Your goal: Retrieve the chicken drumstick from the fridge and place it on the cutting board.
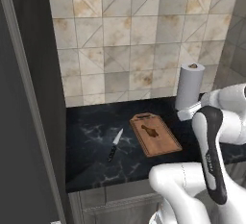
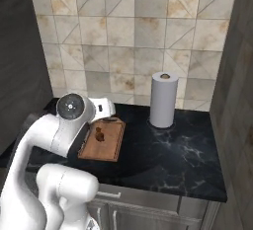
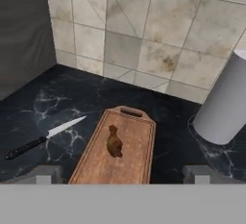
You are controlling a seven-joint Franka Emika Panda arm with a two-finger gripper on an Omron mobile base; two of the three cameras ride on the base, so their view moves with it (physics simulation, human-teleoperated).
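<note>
You have the tiled wall [image 1: 134, 35] filling the back of the scene, beige squares with brown stains; to its left, in the left base view, a tall dark grey panel [image 1: 24, 122] with a pale vertical edge stands beside the worktop, and you cannot tell from here whether it is the fridge. Below the wall runs the black marbled counter [image 2: 183, 150], with grey cabinet fronts [image 2: 143, 214] under its edge. The white arm [image 1: 211, 146] bends across the right of the left base view and the left of the right base view.

On the counter, toward the right, a paper towel roll [image 2: 163, 99] stands upright near the wall. Left of it and apart from it lies the cutting board [image 3: 134, 146], flat on the counter, its handle cutout at the end nearer the wall. The chicken drumstick [image 3: 114, 143] lies on the board, roughly at its middle, thin end pointing toward the cutout. Left of the board, clear of it, you see a black-handled knife [image 3: 45, 136] lying flat.

The gripper [image 3: 122, 174] hangs above the near end of the board; its two fingertips [image 3: 45, 174] stand wide apart at the bottom of the hand view, with nothing between them.
</note>
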